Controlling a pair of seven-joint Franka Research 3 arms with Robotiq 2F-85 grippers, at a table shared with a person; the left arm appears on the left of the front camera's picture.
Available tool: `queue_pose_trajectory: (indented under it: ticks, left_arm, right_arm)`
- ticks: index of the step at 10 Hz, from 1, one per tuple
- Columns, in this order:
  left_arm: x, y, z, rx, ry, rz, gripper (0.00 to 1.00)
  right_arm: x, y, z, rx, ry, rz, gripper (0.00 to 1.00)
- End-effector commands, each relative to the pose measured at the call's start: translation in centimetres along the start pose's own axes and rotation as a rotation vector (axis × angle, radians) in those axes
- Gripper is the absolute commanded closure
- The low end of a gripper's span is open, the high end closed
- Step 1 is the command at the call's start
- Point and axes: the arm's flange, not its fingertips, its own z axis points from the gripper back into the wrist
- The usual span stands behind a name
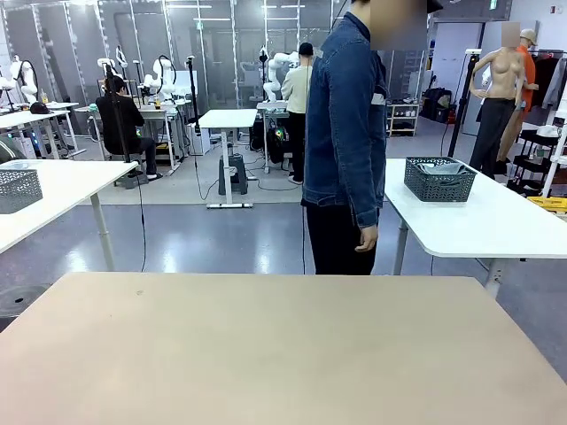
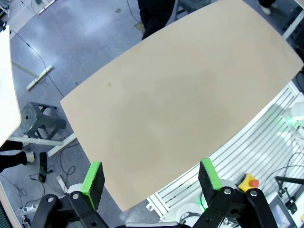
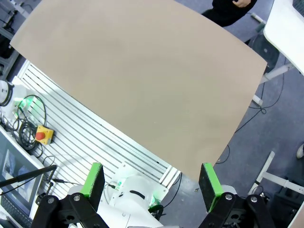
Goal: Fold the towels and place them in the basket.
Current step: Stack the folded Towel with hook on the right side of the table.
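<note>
A dark grey mesh basket [image 1: 440, 180] stands on a white side table [image 1: 496, 226] to the right of the person, apart from my beige table [image 1: 275, 354]. Pale grey cloth lies inside it, too small to tell as the towels. In the left wrist view my left gripper [image 2: 151, 167] hangs open high over the near edge of the beige table [image 2: 180, 104], nothing between its green pads [image 2: 93, 183]. My right gripper [image 3: 151, 170] is open too, high above the table's near right part [image 3: 142, 76], with nothing held.
A person in a denim jacket [image 1: 347, 133] stands at the far edge, arm down at the side. A second mesh basket [image 1: 18, 189] sits on a white table at the left. Below the wrists are the slatted robot base [image 3: 71, 118] and a red stop button [image 3: 42, 135].
</note>
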Motion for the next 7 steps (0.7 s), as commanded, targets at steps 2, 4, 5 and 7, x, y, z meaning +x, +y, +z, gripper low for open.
queue_pose_trajectory:
  ticks: [2, 4, 5, 7]
  left_arm:
    - [-0.01, -0.02, 0.05, 0.006, 0.002, 0.003, 0.0]
    - [-0.01, -0.02, 0.05, 0.006, 0.002, 0.003, 0.0]
    - [-0.01, -0.02, 0.05, 0.006, 0.002, 0.003, 0.0]
    - [-0.01, -0.02, 0.05, 0.006, 0.002, 0.003, 0.0]
  right_arm:
    - [-0.14, -0.06, -0.02, 0.003, 0.002, 0.007, 0.0]
    - [-0.14, -0.06, -0.02, 0.003, 0.002, 0.007, 0.0]
    - [-0.14, -0.06, -0.02, 0.003, 0.002, 0.007, 0.0]
    - [-0.14, -0.06, -0.02, 0.003, 0.002, 0.007, 0.0]
